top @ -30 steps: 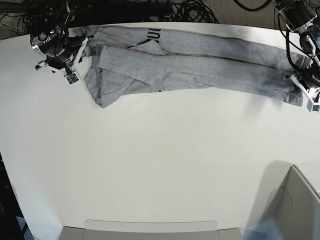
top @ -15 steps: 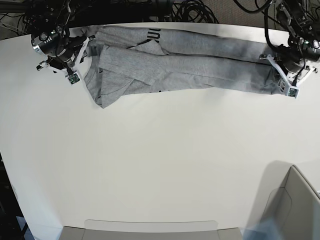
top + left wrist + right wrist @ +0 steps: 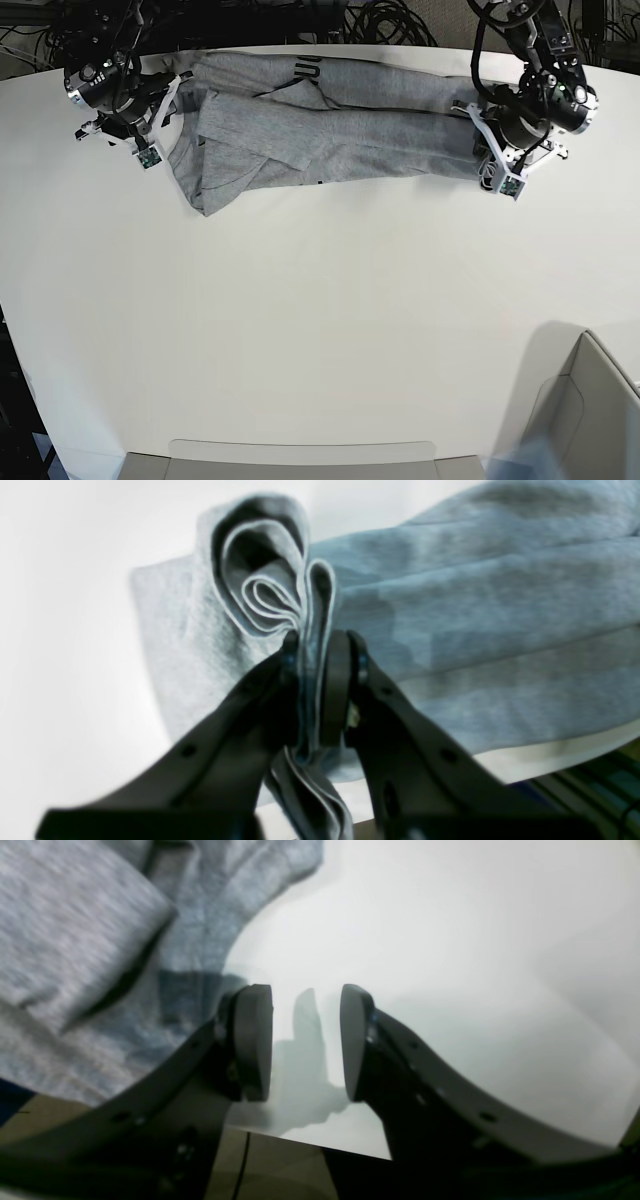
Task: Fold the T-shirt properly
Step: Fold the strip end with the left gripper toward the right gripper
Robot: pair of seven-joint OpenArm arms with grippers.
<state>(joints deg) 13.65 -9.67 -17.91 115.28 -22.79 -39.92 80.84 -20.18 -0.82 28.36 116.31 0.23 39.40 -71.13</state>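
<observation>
Left end effector clamped on bunched T-shirt layers, rest of the fabric spreading beyond it. Right end effector wide, holding nothing, above bare desk; shirt just beside its finger.

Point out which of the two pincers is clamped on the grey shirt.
The left pincer, its jaws pinching bunched layers of the heather-grey cotton T-shirt. The right pincer gapes over bare white table.

We are seeing a grey T-shirt with black letters, lying on a white table. The grippers' fingers are looking black, and a pale grey box is showing.
</observation>
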